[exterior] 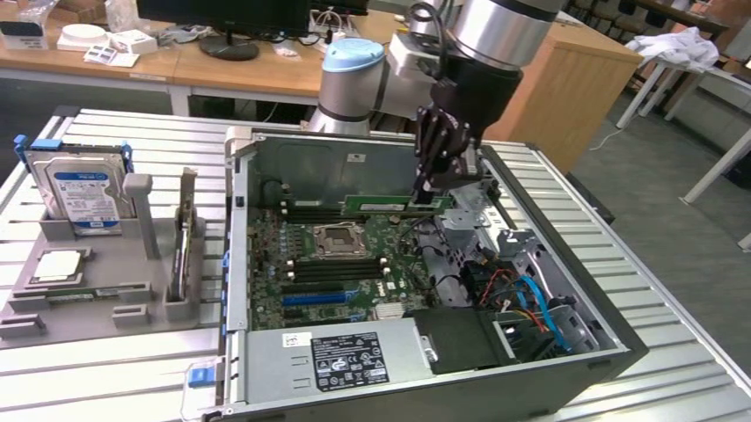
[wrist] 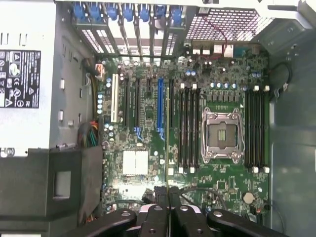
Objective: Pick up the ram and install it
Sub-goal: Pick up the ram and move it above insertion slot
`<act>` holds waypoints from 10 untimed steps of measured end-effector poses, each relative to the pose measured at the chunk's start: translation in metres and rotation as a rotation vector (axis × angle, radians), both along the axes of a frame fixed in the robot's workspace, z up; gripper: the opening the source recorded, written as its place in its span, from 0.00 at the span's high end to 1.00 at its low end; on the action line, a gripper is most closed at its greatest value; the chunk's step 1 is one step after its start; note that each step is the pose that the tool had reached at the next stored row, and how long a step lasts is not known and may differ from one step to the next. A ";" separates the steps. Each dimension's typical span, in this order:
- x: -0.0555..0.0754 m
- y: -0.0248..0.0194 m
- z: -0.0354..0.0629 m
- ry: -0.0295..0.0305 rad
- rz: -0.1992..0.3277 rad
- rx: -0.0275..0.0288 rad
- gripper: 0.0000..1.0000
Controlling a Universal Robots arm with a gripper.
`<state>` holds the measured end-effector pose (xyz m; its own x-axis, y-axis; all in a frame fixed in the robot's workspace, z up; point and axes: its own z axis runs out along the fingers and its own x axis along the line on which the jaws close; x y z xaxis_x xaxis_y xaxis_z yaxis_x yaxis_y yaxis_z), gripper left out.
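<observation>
One black robot gripper point(exterior: 430, 200) hangs above an open grey computer case point(exterior: 593, 338) in the exterior view. Its fingers are clamped on the ram point(exterior: 375, 206), a long, thin green circuit-board stick with a white label. The ram is held level and on edge in the air above the green motherboard point(exterior: 405, 264), just beyond the square silver processor socket point(exterior: 340, 237) as this camera sees it. Black memory slots point(exterior: 334, 271) lie on the near side of that socket, and a grey power supply with a black-and-white label point(exterior: 346, 356) sits nearer the camera again. Well apart from the socket, outside the case toward the exterior view's left, a silver hard drive with a blue label point(exterior: 84, 189) stands upright in a grey holder point(exterior: 139, 211). In the wrist view the gripper point(wrist: 168, 193) has its fingertips point(wrist: 161, 197) pressed together on the ram point(wrist: 168, 163), seen here as a thin edge that runs parallel to the slots. The processor socket point(wrist: 220, 136) has a bank of black memory slots with white end clips on either side point(wrist: 189, 128). The ram's edge lines up just past one bank, between it and a long blue expansion slot point(wrist: 160, 106).
</observation>
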<state>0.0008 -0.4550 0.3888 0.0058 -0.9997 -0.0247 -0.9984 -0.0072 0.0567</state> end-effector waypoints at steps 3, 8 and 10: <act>-0.005 0.0000 -0.0001 0.0000 0.000 -0.0001 0.88; -0.011 0.0000 -0.0004 0.0000 0.000 -0.0001 0.88; -0.014 0.0000 -0.0005 0.0000 0.000 -0.0001 0.88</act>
<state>-0.0133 -0.4549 0.3883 0.0058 -0.9997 -0.0246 -0.9984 -0.0072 0.0567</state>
